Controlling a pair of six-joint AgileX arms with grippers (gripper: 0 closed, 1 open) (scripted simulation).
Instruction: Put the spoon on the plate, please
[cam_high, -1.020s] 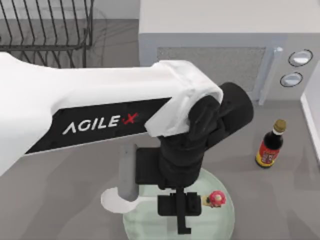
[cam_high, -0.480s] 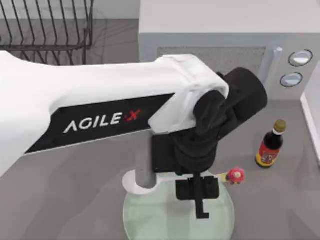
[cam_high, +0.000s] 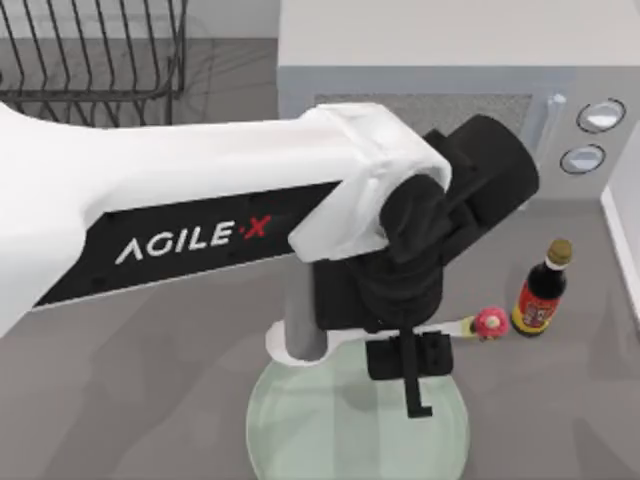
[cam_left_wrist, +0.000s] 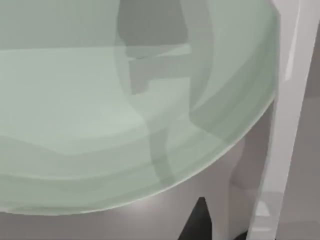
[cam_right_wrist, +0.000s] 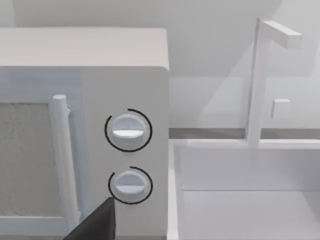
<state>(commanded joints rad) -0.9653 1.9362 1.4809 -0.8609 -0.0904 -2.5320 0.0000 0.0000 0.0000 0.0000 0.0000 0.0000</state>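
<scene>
**Spoon carried toward the far edge of the plate**

Since a second ago, the left arm has moved up and to the right in the top view, and the spoon (cam_high: 480, 325) has gone with it. The spoon's pink knob now sits just beside the sauce bottle (cam_high: 541, 291). Before, it was over the plate (cam_high: 300, 440).

The left end effector (cam_high: 410, 352) is clenched on the spoon's handle. It hangs over the far part of the plate. The spoon's white bowl peeks out at the arm's left side, over the plate's far rim. The handle runs to the right, past the plate's edge, above the grey worktop (cam_high: 130, 400).

The left wrist view shows the green glassy plate (cam_left_wrist: 100, 100) from close up, with the white spoon handle (cam_left_wrist: 282, 125) beside it.

The right wrist view faces the microwave (cam_right_wrist: 100, 90) and the white sink (cam_right_wrist: 250, 190). I cannot tell how the right end effector is set. A wire rack (cam_high: 90, 60) stands at the far left of the worktop.
</scene>
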